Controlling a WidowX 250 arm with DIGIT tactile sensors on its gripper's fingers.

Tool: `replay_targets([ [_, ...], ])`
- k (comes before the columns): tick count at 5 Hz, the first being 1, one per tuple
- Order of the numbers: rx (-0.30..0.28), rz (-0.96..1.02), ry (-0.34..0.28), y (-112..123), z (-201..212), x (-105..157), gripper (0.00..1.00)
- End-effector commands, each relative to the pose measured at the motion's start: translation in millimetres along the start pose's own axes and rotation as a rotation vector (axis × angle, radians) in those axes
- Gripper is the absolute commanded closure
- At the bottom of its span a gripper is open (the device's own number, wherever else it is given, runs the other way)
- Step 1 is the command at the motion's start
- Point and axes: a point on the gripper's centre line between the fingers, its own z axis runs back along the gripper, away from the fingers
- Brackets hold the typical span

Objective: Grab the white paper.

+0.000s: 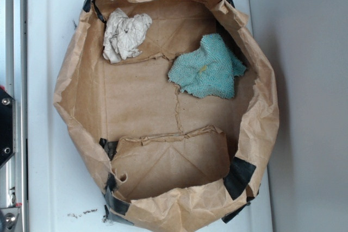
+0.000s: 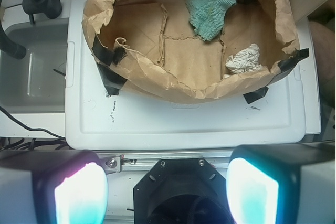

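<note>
In the bag's (image 1: 81, 85) far-left corner in the exterior view: the paper (image 1: 125, 35), a creased off-white wad, apart from the fuzzy teal cloth (image 1: 207, 68). Gripper (image 2: 167, 192) is spread wide, empty, well back off the white lid (image 2: 184, 124). Approach step; next it must clear the crinkled brown wall and descend onto the wad.

White counter (image 1: 38, 107), moulded with a raised rim, smooth and glossy. Directly on top: a wide brown paper bag (image 1: 76, 96) with rolled-down walls, patched at the corners with black tape (image 1: 239, 176), filling most of the surface. A few dark crumbs (image 1: 81, 213) scattered on the bare strip near one taped corner. Beside the counter, a grey sink (image 2: 31, 66).
</note>
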Motion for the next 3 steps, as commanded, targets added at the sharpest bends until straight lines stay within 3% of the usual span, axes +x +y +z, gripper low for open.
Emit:
replay_targets([
  [1, 0.000, 0.000, 0.000, 0, 0, 0, 0.00],
  [2, 0.010, -0.159, 0.013, 6, -12, 49, 0.00],
  [3, -0.027, -0.271, 0.085, 18, -28, 98, 0.00],
])
